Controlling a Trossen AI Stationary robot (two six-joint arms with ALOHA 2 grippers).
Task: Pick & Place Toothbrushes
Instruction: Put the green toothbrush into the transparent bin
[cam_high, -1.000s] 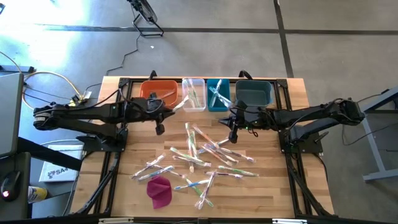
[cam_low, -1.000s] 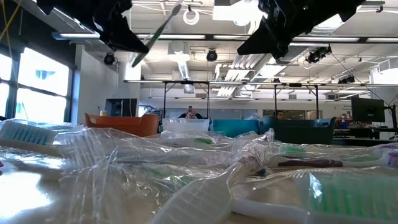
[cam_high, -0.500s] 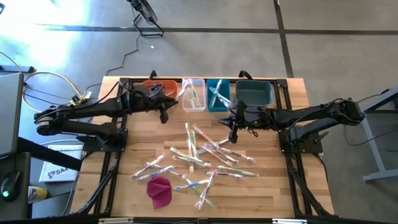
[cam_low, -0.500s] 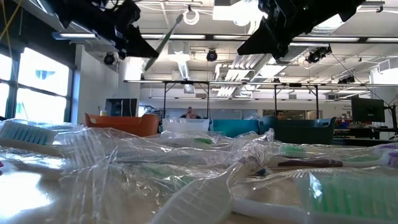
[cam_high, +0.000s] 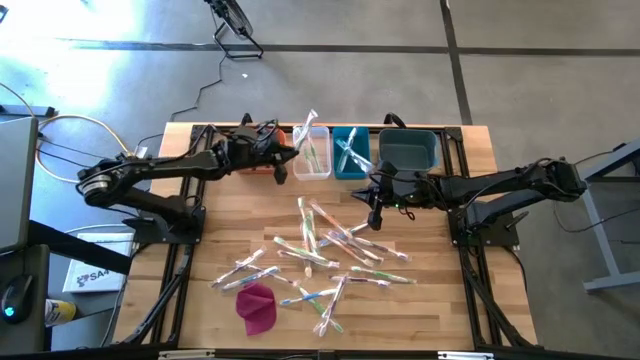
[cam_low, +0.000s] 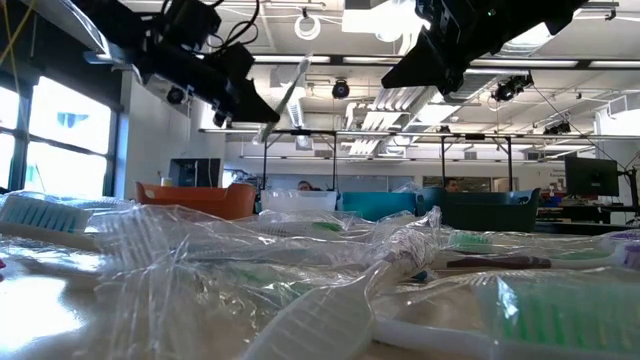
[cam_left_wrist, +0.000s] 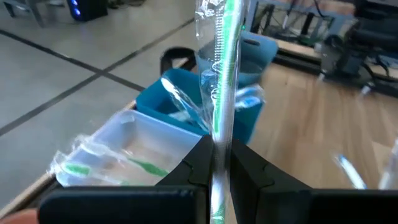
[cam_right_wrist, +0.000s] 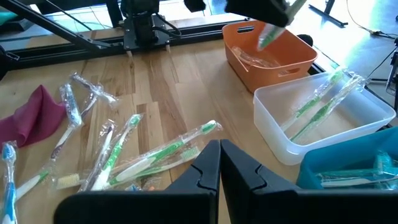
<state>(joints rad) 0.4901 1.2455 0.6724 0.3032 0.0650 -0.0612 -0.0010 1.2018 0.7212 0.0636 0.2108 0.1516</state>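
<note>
High view: wooden table (cam_high: 220, 265), grey concrete floor (cam_high: 400, 60), left gripper (cam_high: 286, 160) clamping toothbrush (cam_high: 304, 130).

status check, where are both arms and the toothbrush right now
Left gripper shut on green toothbrush, hovering by clear bin. Right gripper shut, empty, over the toothbrush pile. Nothing blocking the bin.

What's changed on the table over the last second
The left gripper, jaws shut on a green wrapped toothbrush, has swung from in front of the orange bin toward the back, to beside the clear bin. Nothing was picked up or released. The right gripper, the toothbrush pile and the magenta cloth stayed put.
</note>
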